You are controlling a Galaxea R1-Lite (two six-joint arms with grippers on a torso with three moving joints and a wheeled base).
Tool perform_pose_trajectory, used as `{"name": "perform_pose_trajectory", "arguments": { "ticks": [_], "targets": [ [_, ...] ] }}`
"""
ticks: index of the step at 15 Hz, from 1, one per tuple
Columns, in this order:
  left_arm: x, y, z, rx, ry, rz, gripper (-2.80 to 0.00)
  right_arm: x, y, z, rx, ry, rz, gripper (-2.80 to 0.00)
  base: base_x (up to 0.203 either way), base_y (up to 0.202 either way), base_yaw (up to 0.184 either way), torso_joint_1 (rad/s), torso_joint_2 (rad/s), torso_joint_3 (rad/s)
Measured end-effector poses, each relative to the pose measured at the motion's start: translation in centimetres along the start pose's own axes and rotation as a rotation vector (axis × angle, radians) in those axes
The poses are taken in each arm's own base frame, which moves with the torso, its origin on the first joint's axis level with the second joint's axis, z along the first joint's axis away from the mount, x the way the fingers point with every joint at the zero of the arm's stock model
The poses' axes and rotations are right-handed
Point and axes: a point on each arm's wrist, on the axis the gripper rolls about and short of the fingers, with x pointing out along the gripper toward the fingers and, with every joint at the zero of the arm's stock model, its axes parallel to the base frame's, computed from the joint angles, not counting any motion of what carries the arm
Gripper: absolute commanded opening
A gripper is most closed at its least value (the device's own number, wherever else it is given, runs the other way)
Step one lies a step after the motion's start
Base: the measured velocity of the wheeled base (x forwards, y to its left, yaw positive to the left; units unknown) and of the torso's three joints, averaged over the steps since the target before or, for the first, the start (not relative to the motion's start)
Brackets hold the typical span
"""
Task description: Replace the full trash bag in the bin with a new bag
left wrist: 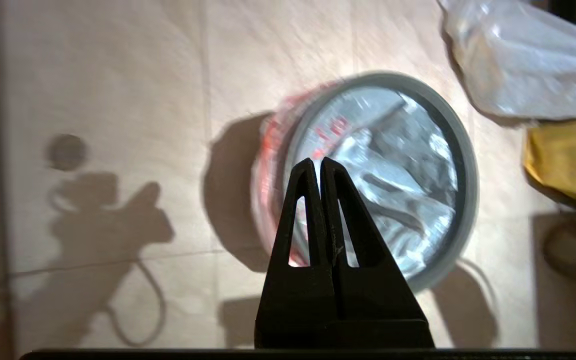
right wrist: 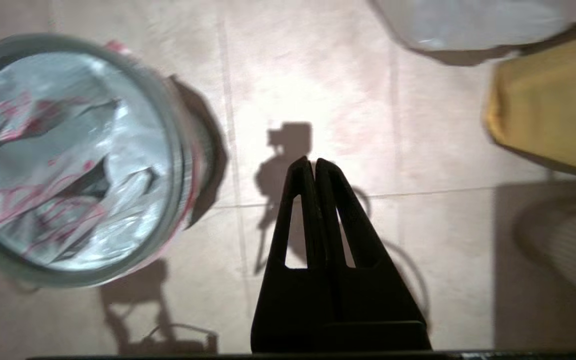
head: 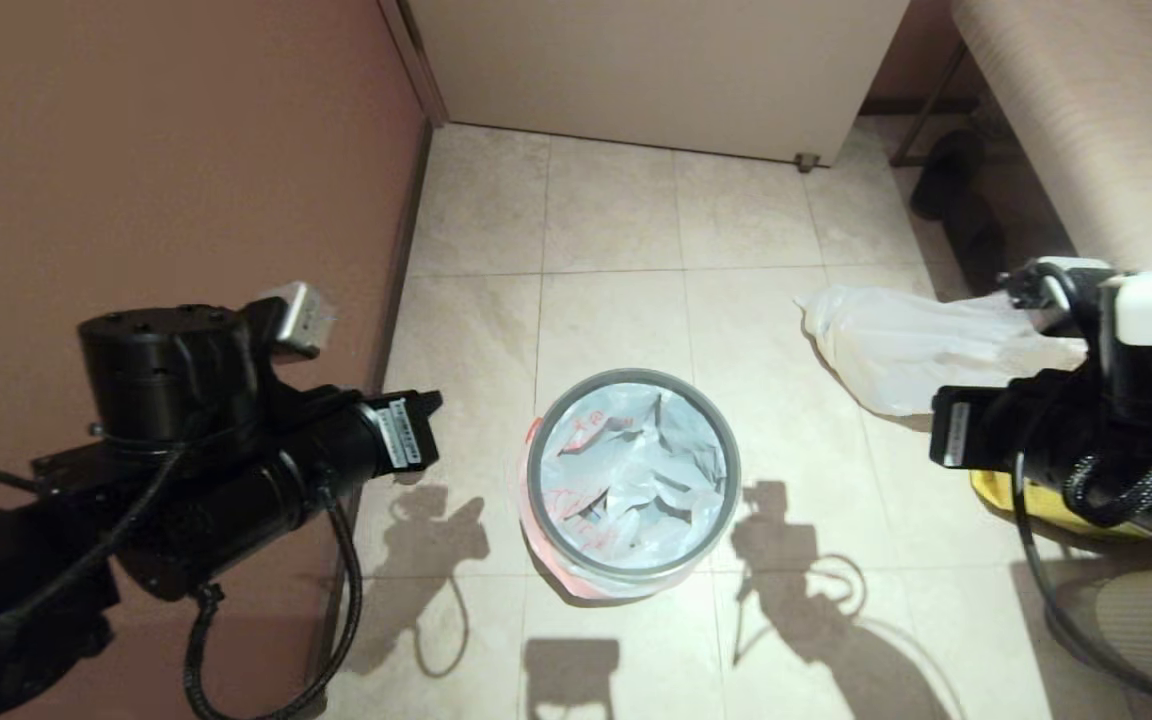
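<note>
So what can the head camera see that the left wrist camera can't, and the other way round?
Only the head view shows the door and both arms' bodies. Only the left wrist view shows the left gripper's fingertips close up, shut and holding nothing, above the bin. Both show the bin lined with the new bag, the full trash bag on the floor, and a yellow bag.

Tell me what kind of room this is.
Probably a corner of a home or office room: beige tiled floor, reddish-brown wall, a small bin lined with a printed bag, and a pale table alongside.
</note>
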Motion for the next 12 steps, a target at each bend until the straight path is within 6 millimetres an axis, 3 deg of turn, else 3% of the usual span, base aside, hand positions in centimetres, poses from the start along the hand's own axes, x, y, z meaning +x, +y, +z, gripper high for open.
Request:
{"name": "perform_pose_trajectory", "arguments": {
  "ticks": [5, 8, 12],
  "targets": [
    [-8.3, 1.9, 1.9, 0.054, -0.204, 0.17, -2.8, -7.5, -6.5, 0.9, 0.094, -0.133, -0.2, -2.8, 0.0, 0.0, 0.0, 0.0, 0.0, 0.0],
    [-13.1, 4.2, 1.3, 0.082, -0.304, 0.265, -2.8, -12.8, -9.6, -0.2, 0.15, -0.199, -0.28, -2.8, 0.0, 0.0, 0.0, 0.0, 0.0, 0.0],
    [-18.6, 6.0, -0.2, 0.078, -0.441, 0.385, -2.8, -19.2, -11.7, -2.6, 0.143, -0.267, -0.32, -2.8, 0.0, 0.0, 0.0, 0.0, 0.0, 0.0]
  ]
}}
